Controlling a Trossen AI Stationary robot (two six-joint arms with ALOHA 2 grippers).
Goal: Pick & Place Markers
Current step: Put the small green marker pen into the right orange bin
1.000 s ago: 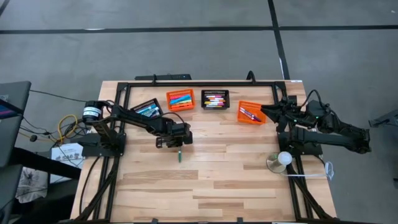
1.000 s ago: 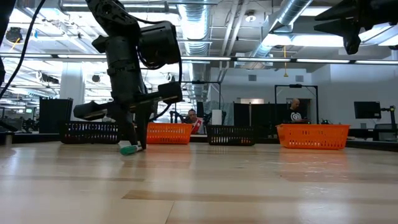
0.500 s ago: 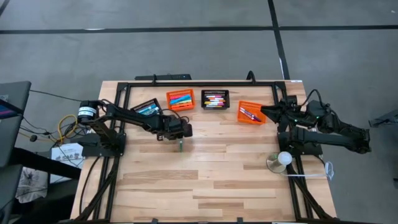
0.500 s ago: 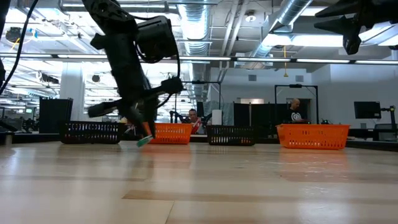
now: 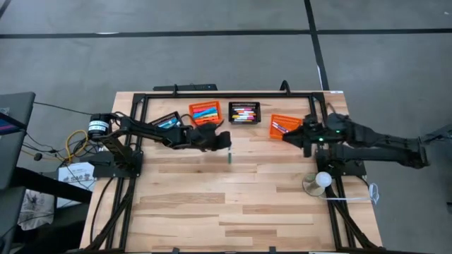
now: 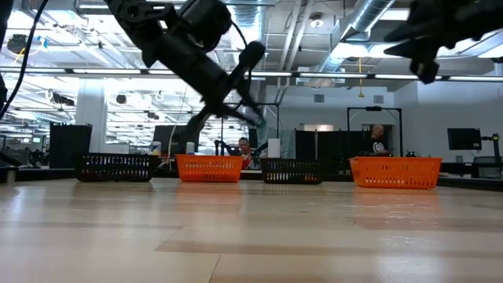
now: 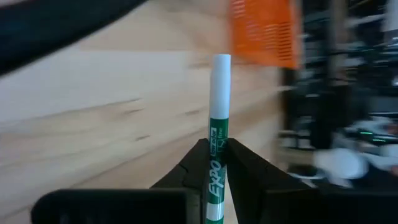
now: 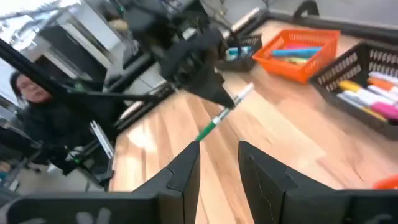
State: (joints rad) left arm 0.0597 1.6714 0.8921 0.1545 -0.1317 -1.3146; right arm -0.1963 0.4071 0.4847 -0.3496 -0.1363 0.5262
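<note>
- left pincer: clamped tight on a green marker. Grip sits low on the barrel; the white end sticks out well past the fingertips.
- High view: left pincer is lifted off the desk, mid-desk, just in front of the basket row. The marker hangs from it, pointing toward the front edge.
- Behind the left pincer: orange basket and black basket, both holding mixed markers. Another black basket sits back beside the arm. A second orange basket lies off to the side, toward the right arm.
- right pincer: part open, nothing between the fingers. It faces the left pincer across the desk, marker visible just ahead of it. High view puts the right pincer right by that second orange basket.
- Judgement: looks like a carry or hand-over of the green marker.
- Risks:
  - Long overhang and narrow grip; a fast swing could pivot or slip the marker out, and it would roll on the bare desk.
  - If this is a hand-over, the two pincers close in on one thin barrel. A misaligned approach would knock the free end or clash the fingers.
  - Right pincer gap is modest, so it may hit the tip rather than straddle it.
  - The right arm is close to its orange basket, and a sweep could shove it.
  - An early release would drop the marker short of any basket.
</note>
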